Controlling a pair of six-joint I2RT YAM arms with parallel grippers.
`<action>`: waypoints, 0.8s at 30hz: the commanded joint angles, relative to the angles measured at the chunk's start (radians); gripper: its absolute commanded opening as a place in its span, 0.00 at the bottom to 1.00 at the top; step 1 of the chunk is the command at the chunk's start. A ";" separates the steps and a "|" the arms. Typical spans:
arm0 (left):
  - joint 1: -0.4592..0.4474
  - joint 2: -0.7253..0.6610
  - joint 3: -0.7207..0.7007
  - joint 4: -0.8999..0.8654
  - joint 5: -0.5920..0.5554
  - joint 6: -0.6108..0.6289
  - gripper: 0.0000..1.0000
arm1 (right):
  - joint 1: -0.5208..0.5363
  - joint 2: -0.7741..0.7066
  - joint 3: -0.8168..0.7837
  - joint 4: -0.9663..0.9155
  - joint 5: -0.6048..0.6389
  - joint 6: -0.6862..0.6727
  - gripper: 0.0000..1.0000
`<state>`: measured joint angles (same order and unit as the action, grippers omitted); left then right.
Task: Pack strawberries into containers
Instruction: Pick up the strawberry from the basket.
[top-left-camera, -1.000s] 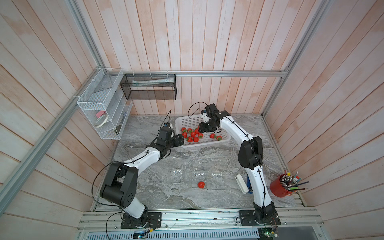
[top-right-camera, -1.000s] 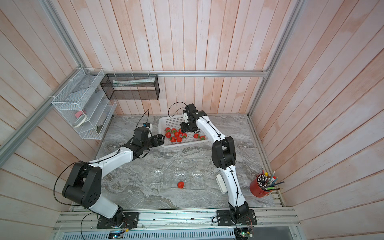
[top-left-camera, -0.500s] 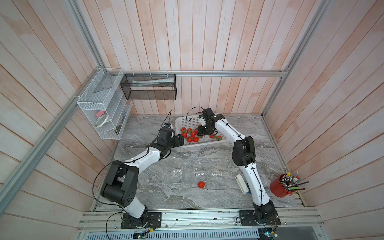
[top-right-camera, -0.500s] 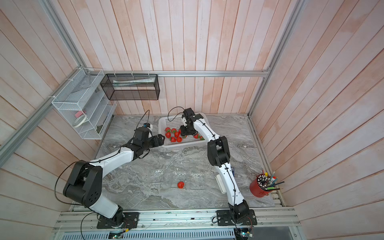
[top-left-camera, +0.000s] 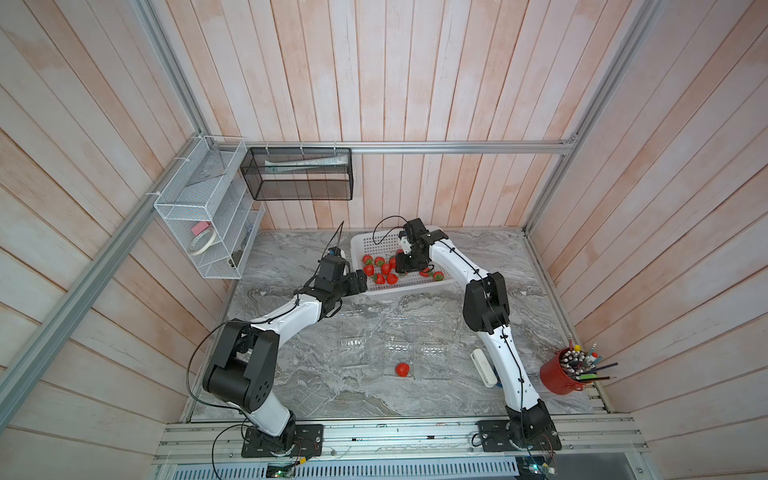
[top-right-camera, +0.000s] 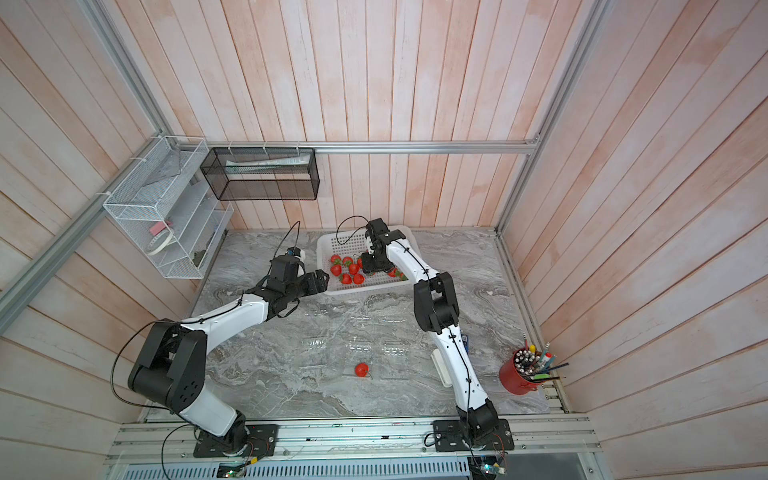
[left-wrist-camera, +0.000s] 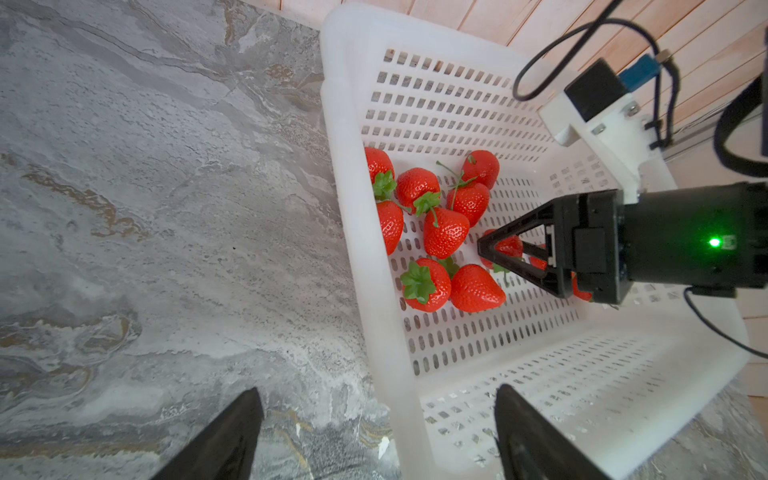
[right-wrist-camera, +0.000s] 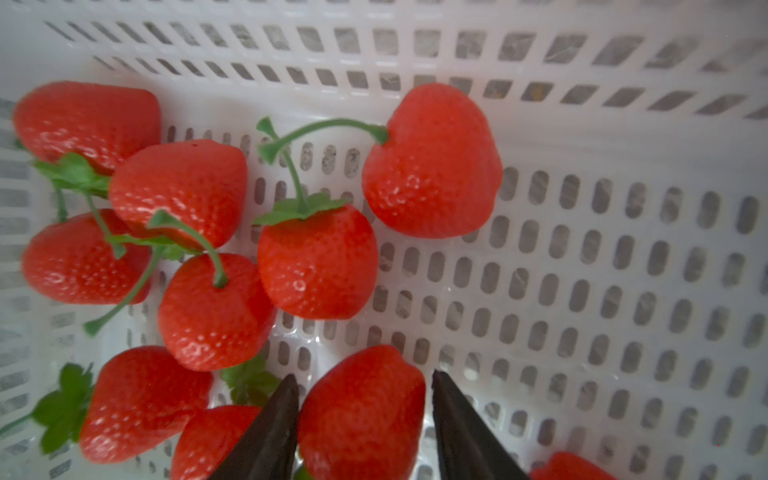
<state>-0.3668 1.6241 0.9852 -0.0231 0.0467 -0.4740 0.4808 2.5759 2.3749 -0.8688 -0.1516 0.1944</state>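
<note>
The black right gripper (right-wrist-camera: 363, 374) has dropped lower into the white perforated plastic basket (top-left-camera: 365, 245) at the back edge of the grey marble table (top-left-camera: 340, 395). Its fingers (right-wrist-camera: 270, 436) flank one glossy red strawberry (right-wrist-camera: 361, 411), but whether they pinch it I cannot tell. The black left gripper (left-wrist-camera: 378, 388) gapes wide astride the basket's rim.

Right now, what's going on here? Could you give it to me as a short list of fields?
Basket: white basket at the back, holding most strawberries
Loose fruit: one stray strawberry alone near the front, by faint clear boxes
Right arm: right gripper straddles a basket strawberry; grip unclear
Left arm: left gripper open, empty, at the basket's edge
Also there: red pencil cup
</note>
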 joint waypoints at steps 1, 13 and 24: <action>0.003 0.002 -0.001 -0.009 -0.012 0.018 0.90 | -0.003 0.027 -0.005 -0.001 0.046 0.014 0.50; 0.005 -0.011 -0.006 -0.014 -0.016 0.015 0.90 | -0.002 -0.013 -0.022 0.018 0.051 0.013 0.31; 0.004 -0.068 -0.022 -0.018 -0.017 0.010 0.90 | -0.001 -0.189 -0.098 0.048 0.028 0.022 0.29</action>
<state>-0.3668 1.5978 0.9791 -0.0319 0.0441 -0.4713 0.4808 2.4863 2.2955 -0.8356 -0.1177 0.2092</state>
